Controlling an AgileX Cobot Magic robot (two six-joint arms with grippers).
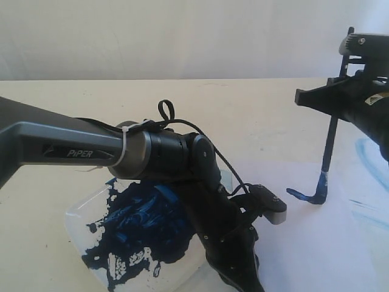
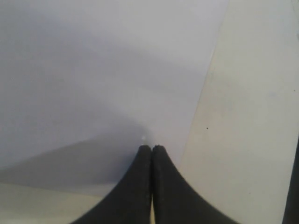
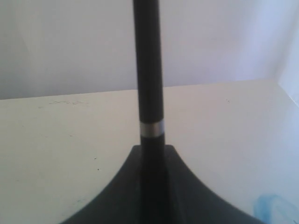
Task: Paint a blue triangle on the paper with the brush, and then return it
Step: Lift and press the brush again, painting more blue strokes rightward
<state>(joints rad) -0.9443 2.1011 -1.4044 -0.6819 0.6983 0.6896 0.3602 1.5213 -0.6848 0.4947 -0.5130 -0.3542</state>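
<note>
Right gripper (image 3: 152, 154) closed narrowly on the black handle of the brush (image 1: 328, 152), its silver band (image 3: 152, 129) just clear of the fingertips. The brush stands nearly upright to the right of the paint dish (image 1: 76, 219), tip down on the paper (image 1: 304, 243), at the end of a short dark-blue stroke (image 1: 299, 193); no triangle is closed yet. Left gripper (image 2: 152, 150), on the near-right side of the dish, has its jaws pressed together on nothing, and its tips appear to rest on the paper near that sheet's edge, probably to hold it in place. By judgement, the brush is light and stiff, with a smooth shaft that may twist in the grip and soft bristles that splay under pressure. It is best held on the handle, clear of the wet tip.
</note>
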